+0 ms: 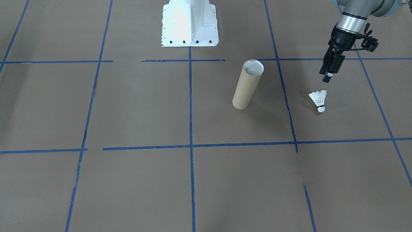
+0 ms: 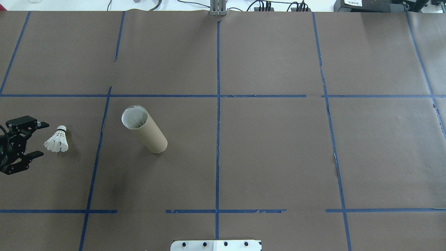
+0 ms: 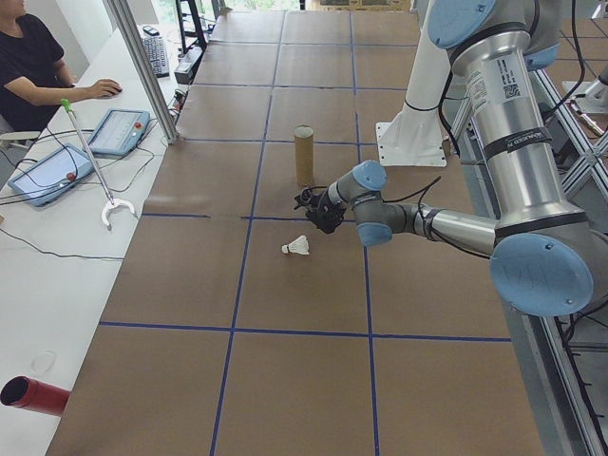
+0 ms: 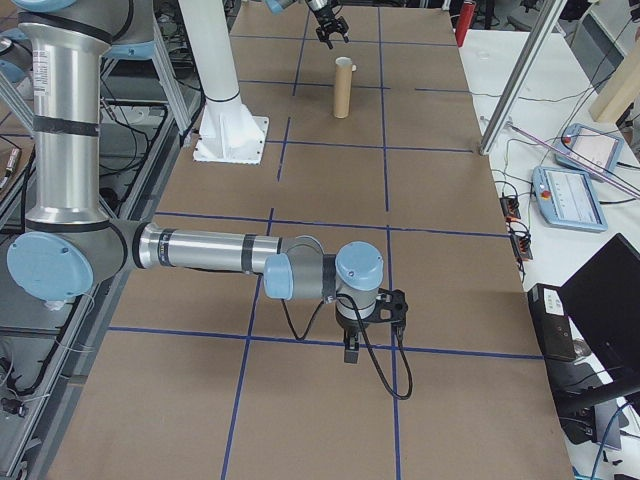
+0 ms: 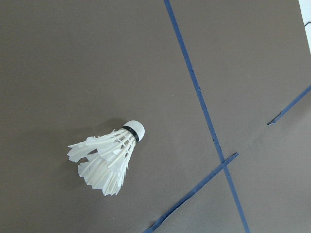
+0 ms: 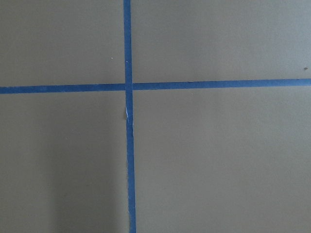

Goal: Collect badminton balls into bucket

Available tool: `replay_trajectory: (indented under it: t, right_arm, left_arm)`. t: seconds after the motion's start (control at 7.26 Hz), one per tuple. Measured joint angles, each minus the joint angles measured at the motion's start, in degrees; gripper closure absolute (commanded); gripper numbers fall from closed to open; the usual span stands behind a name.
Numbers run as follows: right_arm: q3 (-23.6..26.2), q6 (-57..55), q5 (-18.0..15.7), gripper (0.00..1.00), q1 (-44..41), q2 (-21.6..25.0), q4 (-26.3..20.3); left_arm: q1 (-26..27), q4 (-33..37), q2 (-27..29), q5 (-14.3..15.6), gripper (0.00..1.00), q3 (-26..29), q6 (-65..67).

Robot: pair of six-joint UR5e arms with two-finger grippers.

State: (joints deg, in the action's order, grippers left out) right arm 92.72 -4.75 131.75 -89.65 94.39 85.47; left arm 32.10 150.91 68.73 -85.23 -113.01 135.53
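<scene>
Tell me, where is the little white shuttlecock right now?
In the overhead view the shuttlecock lies on its side on the brown table at the far left, just ahead of the open left gripper and left of the upright cardboard tube.

White shuttlecock (image 2: 56, 141) lying near upright cardboard bucket (image 2: 144, 129)

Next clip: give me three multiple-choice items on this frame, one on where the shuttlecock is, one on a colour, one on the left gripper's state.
1. Where is the shuttlecock?
A. inside the tube
B. on the table beside the left gripper
C. held by the right gripper

2. The tube is, outside:
A. brown
B. red
C. blue

3. The left gripper is:
A. shut on the shuttlecock
B. open, empty
C. out of view

Key: B, it lies on the paper near the fingers; A, plain cardboard brown; B, its fingers are spread apart in the overhead view.
</scene>
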Motion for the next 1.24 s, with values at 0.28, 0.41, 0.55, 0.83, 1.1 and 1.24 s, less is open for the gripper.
replay_trajectory:
  t: [0.28,0.41,0.55,0.83,1.1,1.24]
  right_arm:
    - [0.00,0.00,0.00,0.00,0.00,0.00,-0.01]
    - [0.00,0.00,0.00,0.00,0.00,0.00,-0.03]
    - [0.00,-0.02,0.00,0.00,0.00,0.00,-0.04]
    - [0.00,-0.02,0.00,0.00,0.00,0.00,-0.04]
    - [0.00,-0.04,0.00,0.00,0.00,0.00,-0.04]
    - [0.00,-0.04,0.00,0.00,0.00,0.00,-0.02]
  left_arm:
    - [-1.00,0.00,0.65,1.59,0.00,2.31,0.56]
    - [-1.13,0.00,1.67,1.92,0.00,3.75,0.78]
    - [-1.20,0.00,2.76,2.31,0.00,5.05,1.04]
    - [-1.25,0.00,4.68,2.81,0.00,7.17,1.21]
    - [-1.25,-0.04,6.43,3.32,0.00,9.01,1.23]
    - [-1.25,-0.02,7.21,3.45,0.08,10.02,1.21]
